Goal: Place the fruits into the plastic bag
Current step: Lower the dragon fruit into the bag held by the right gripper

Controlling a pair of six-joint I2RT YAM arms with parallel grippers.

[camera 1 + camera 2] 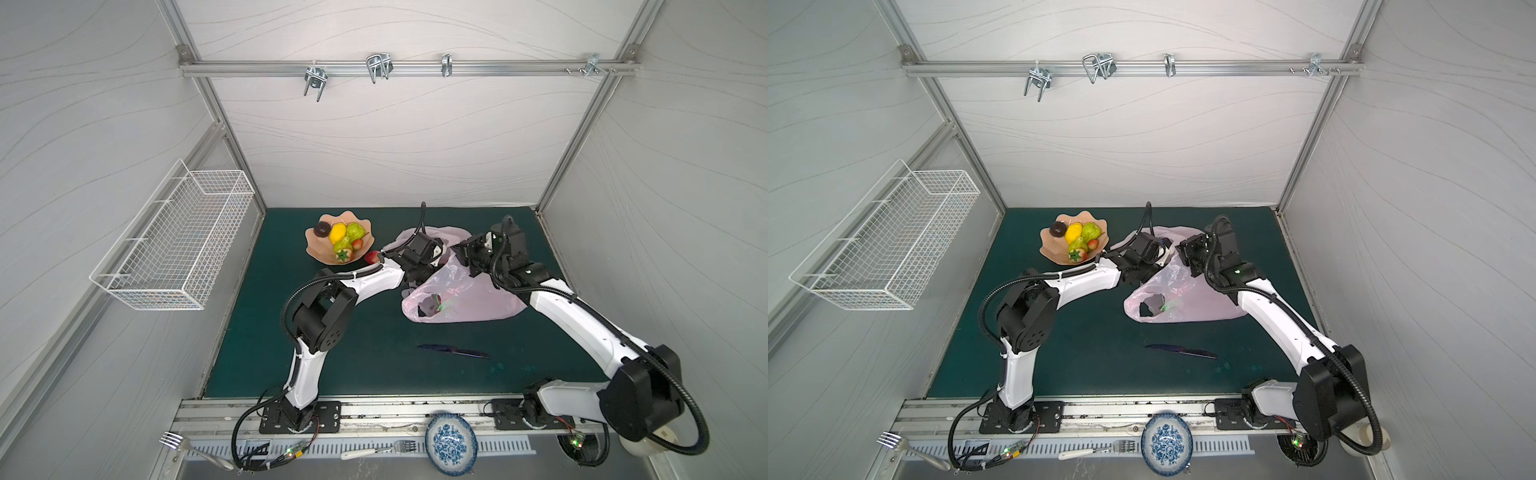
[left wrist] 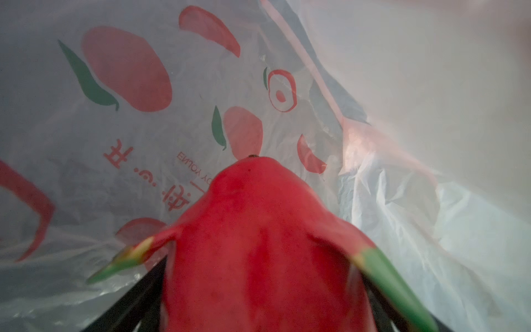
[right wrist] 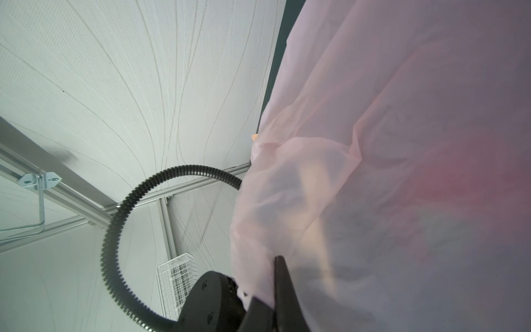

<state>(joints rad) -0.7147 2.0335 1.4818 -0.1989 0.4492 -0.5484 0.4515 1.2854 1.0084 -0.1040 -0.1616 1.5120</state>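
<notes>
The left gripper is inside the plastic bag, jaws spread wide and clasping the dragon fruit. The fruit's long axis points straight away from the wrist, toward the bag's printed wall just beyond. The fruit hides the fingertips. The right gripper is closed, pinching the bag's rim. Judgement: release falls to the left arm. Most other fruits sit in the bowl, farther left.

Peach scalloped plastic bowl at the dark green mat's 11 o'clock, small toy fruits in it, translucent pink printed plastic bag at the bowl's 3 o'clock, red-green toy dragon fruit inside the bag, dark-bladed knife at the bag's 6 o'clock.
</notes>
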